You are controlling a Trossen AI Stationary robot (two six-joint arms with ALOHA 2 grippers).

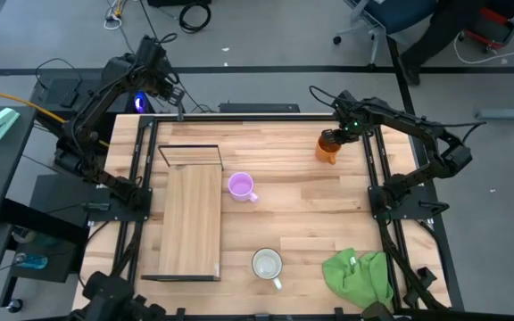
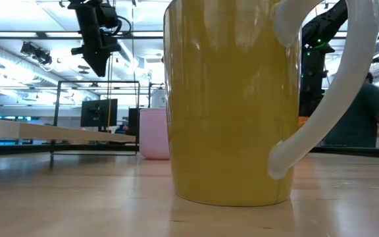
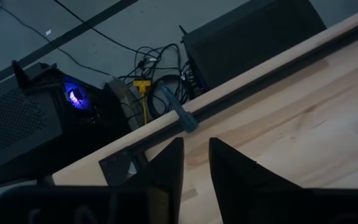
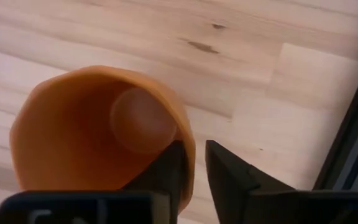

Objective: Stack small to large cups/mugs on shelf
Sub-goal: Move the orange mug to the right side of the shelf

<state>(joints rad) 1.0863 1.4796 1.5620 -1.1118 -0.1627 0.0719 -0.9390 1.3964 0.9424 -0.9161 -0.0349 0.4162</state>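
The orange mug [image 1: 327,148] is at the table's far right, with my right gripper [image 1: 335,134] closing on its rim; whether it stands on the table or hangs clear I cannot tell. The light purple mug [image 1: 240,186] stands on its base at the middle of the table, just right of the shelf [image 1: 190,218]. The yellow mug [image 1: 268,264] stands near the front edge and fills the low view [image 2: 229,99]. My left gripper [image 1: 178,105] hangs part open and empty above the table's far left edge. My right gripper is about to hold the orange mug by its rim wall [image 4: 190,155]. One finger [image 4: 169,171] is inside the mug and the other [image 4: 229,180] is outside. The fingers come from above, slanting down. The mug's mouth faces up toward the wrist.
A crumpled green cloth [image 1: 360,276] lies at the near right corner. The shelf's black wire frame [image 1: 190,146] stands up at its far end. Black rails run along the table's left and right sides. Bare wood lies between the mugs and the cloth.
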